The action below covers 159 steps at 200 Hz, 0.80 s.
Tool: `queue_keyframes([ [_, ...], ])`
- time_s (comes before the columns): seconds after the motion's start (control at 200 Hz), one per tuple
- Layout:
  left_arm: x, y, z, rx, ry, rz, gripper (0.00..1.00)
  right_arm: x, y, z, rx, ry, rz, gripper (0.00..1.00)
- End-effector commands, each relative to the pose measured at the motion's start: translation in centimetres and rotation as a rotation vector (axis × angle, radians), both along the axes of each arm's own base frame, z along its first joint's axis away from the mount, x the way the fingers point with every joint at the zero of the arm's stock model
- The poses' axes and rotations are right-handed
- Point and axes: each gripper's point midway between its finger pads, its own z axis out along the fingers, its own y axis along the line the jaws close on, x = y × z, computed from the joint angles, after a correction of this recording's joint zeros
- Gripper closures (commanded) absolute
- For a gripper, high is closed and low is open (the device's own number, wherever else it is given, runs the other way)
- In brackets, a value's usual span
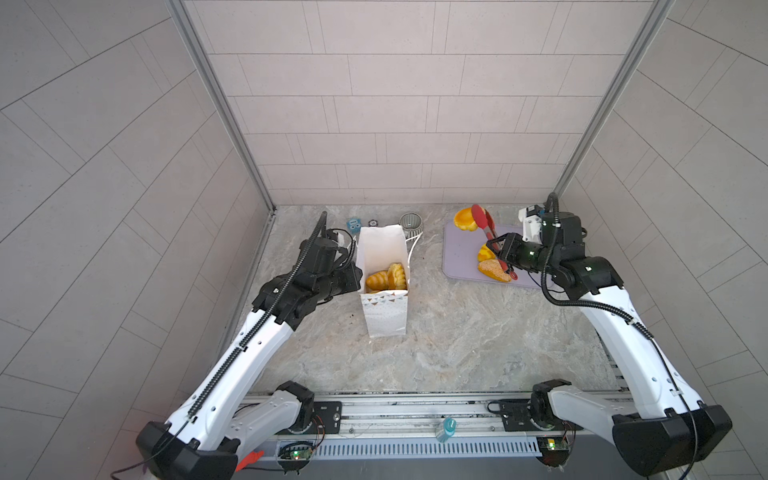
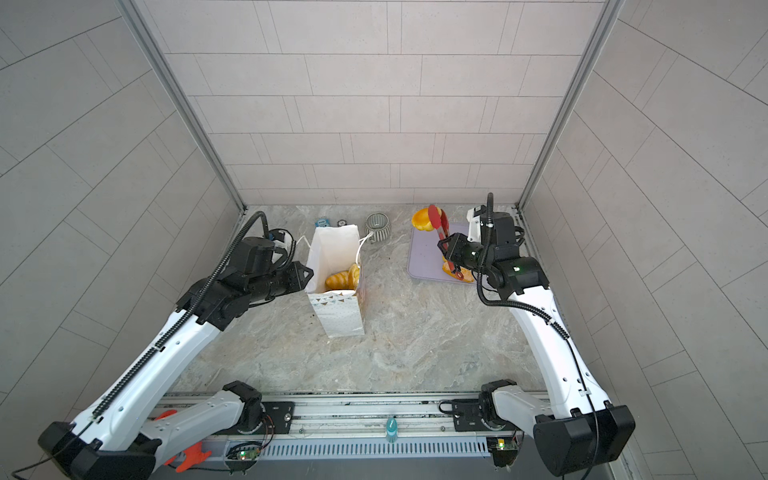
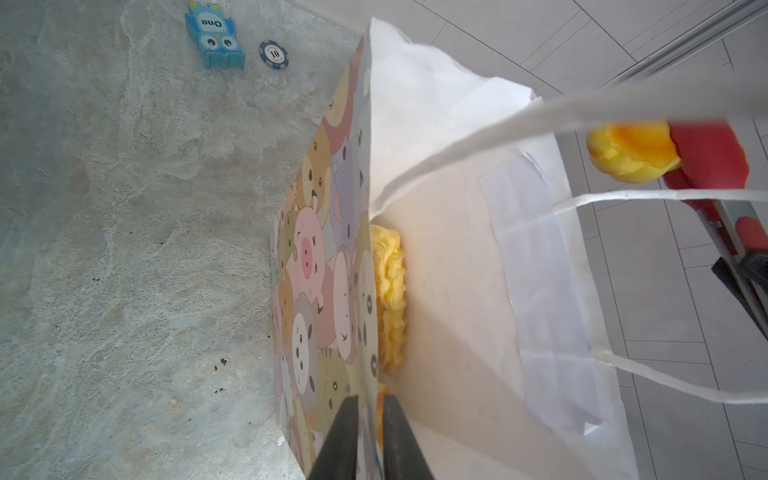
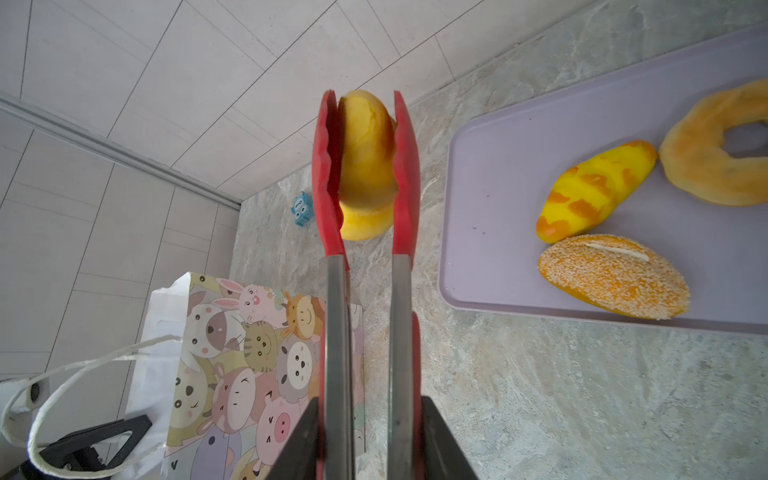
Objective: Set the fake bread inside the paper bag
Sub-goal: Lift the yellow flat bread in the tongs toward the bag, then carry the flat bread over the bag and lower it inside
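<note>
Beyond right fingers (image 4: pixel 299 449), bread (image 4: pixel 365 166) between tongs (image 4: pixel 336 332)

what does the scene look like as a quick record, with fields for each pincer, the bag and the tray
left pincer: shut on the wall of the paper bag
right pincer: shut on the tongs
tongs load: one yellow bread, raised, not over the tray
in bag: at least two breads visible
tray: ring bagel, striped loaf, sesame bun
</note>
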Motion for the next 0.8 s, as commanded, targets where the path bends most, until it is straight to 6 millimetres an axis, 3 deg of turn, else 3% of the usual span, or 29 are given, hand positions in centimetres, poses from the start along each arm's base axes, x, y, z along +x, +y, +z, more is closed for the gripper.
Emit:
queue_keyframes([
  [0.0,-0.2,0.6,0.9,0.006,-0.019,0.019,0.82,-0.4,0.6,4.6,-0.013,-0.144,0.018,0.66],
  [0.485,-0.2,0.8,1.0,0.008,-0.02,0.029,0.82,-3.8,6.4,11.9,-0.027,-0.347,0.24,0.64],
  [0.791,-0.3,1.0,1.0,0.01,-0.018,0.036,0.82,-6.3,10.8,13.2,-0.085,-0.405,0.395,0.64],
])
